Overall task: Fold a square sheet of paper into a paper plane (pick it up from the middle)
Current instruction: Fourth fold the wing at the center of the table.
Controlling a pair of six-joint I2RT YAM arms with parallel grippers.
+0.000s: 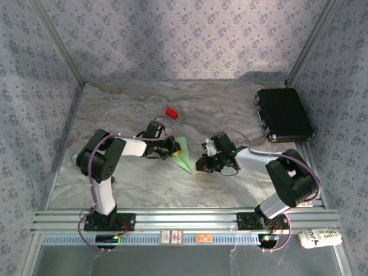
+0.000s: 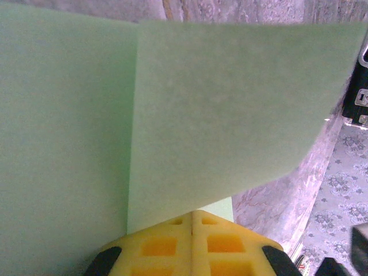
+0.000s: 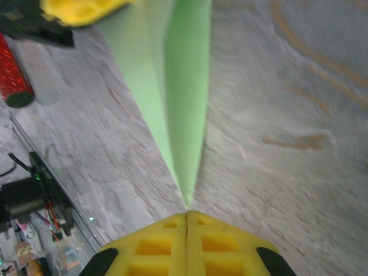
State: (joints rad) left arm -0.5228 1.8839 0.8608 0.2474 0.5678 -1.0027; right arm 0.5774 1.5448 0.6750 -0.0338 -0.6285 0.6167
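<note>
The square sheet of paper point(image 1: 183, 154) is pale green and folded into a narrow pointed dart, a paper plane shape. It is held on the table by my left gripper. My left gripper point(image 1: 171, 149) is shut on its wide end; in the left wrist view the creased paper point(image 2: 218, 115) rises straight out of the closed yellow jaws of the left gripper point(image 2: 192, 214). My right gripper point(image 1: 200, 165) is shut just clear of the pointed tip. In the right wrist view the paper point(image 3: 184, 92) narrows to a point just beyond the seam of the right gripper point(image 3: 187, 215). The left gripper's yellow fingers point(image 3: 80, 10) show at the far end.
A small red block point(image 1: 171, 112) lies on the marble table point(image 1: 126, 109) behind the left gripper. A black case point(image 1: 283, 114) sits at the back right. Patterned walls enclose the table on three sides. A metal rail point(image 1: 184, 221) runs along the near edge.
</note>
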